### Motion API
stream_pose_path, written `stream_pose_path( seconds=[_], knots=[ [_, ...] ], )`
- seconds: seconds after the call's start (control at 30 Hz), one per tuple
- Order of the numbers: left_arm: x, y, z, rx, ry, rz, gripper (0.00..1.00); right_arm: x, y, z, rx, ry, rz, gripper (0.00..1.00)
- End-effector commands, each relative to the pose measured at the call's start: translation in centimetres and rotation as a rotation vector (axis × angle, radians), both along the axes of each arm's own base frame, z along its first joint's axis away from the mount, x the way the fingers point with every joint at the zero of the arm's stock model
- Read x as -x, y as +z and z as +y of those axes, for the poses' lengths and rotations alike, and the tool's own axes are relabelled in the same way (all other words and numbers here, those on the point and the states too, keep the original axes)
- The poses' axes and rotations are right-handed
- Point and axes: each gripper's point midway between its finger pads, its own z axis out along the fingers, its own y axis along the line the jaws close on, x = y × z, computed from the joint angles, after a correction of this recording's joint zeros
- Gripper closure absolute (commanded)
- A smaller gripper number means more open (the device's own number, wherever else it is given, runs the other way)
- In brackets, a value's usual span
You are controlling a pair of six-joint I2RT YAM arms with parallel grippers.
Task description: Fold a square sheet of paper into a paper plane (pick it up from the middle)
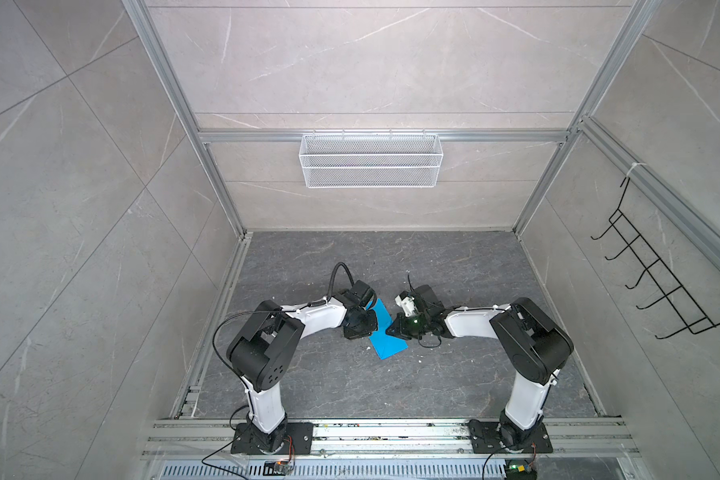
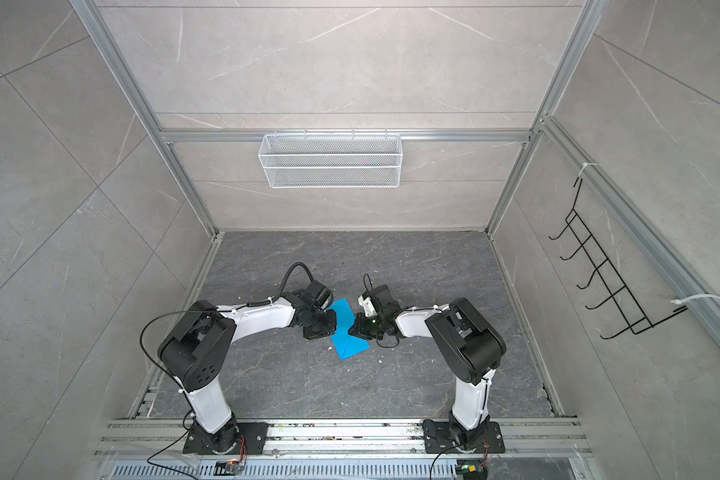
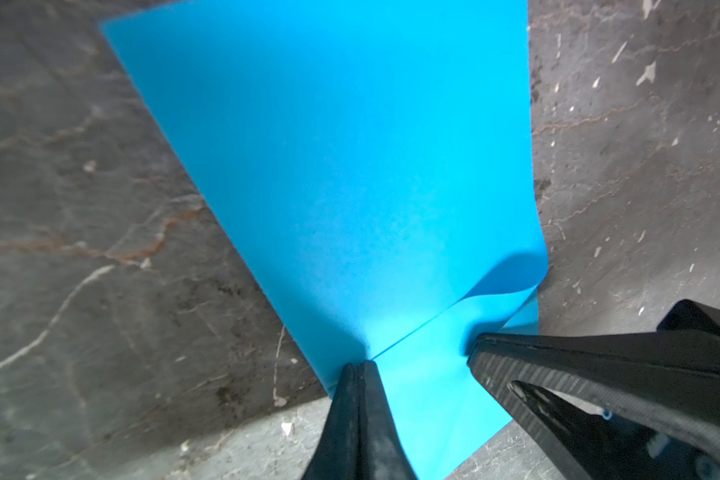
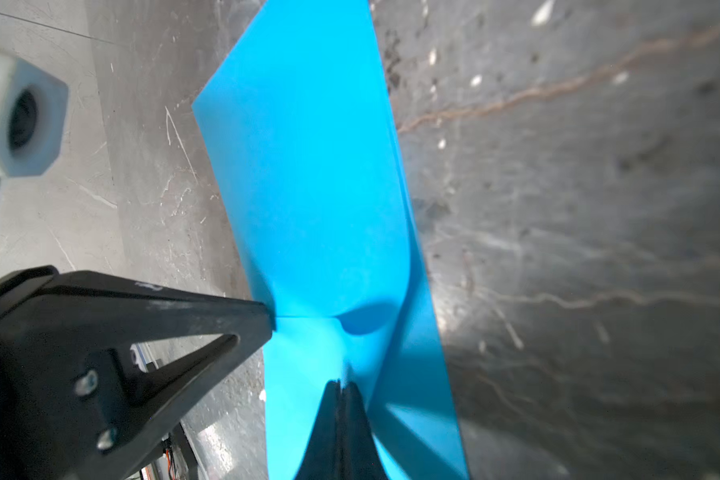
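Note:
The square sheet of paper [image 1: 385, 343] [image 2: 348, 344] is bright blue and lies partly folded on the dark table between both arms, with a crease across it. My left gripper [image 1: 376, 330] [image 2: 335, 328] [image 3: 362, 365] is shut, its tips pinching the paper's edge where the crease ends. One flap [image 3: 329, 166] rises and curls from there. My right gripper [image 1: 388, 331] [image 2: 350, 330] [image 4: 341, 382] is shut on a raised ridge of the paper [image 4: 321, 208] from the opposite side. The tips of both grippers are close together. No finished paper plane shows.
A white mesh basket [image 1: 371, 160] hangs on the back wall, and a black hook rack [image 1: 661, 282] on the right wall. An aluminium rail [image 1: 391, 432] with both arm bases runs along the front. Small white specks dot the dark table [image 1: 350, 386].

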Motion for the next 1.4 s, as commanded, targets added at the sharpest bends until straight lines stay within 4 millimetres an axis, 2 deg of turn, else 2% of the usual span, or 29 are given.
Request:
stream_pose_path(
  seconds=[0.0, 0.2, 0.47, 0.67, 0.93, 1.03, 1.17, 1.27, 1.37],
  knots=[
    [2.2, -3.2, 3.5, -0.174, -0.005, 0.092, 1.0, 0.4, -0.4, -1.5, 0.07, 0.001, -0.023, 0.98],
    [2.2, -3.1, 3.5, -0.173, -0.006, 0.09, 1.0, -0.3, 2.9, 0.4, -0.022, 0.059, -0.086, 0.98],
    [2.2, -3.1, 3.4, -0.17, -0.005, 0.091, 1.0, -1.4, 1.4, 1.5, -0.048, 0.049, -0.039, 0.98],
    [2.3, -3.1, 3.5, -0.172, -0.006, 0.093, 1.0, -1.9, -0.3, 0.4, -0.004, 0.01, -0.015, 0.98],
    [2.4, -3.2, 3.7, -0.176, -0.006, 0.092, 1.0, -2.8, -1.3, -2.9, 0.029, -0.076, 0.005, 0.99],
    [2.3, -3.1, 3.6, -0.175, -0.008, 0.091, 1.0, -3.2, -0.4, -3.6, 0.031, -0.078, -0.026, 0.98],
    [2.2, -3.0, 3.5, -0.17, -0.009, 0.089, 1.0, -3.1, 2.3, -3.4, 0.008, -0.054, -0.092, 0.98],
    [2.1, -2.9, 3.4, -0.166, -0.01, 0.086, 1.0, -2.6, 3.5, -2.6, -0.025, -0.022, -0.11, 0.98],
    [2.1, -2.9, 3.3, -0.166, -0.01, 0.086, 1.0, -1.7, 3.5, -1.2, -0.059, 0.018, -0.093, 0.98]
  ],
)
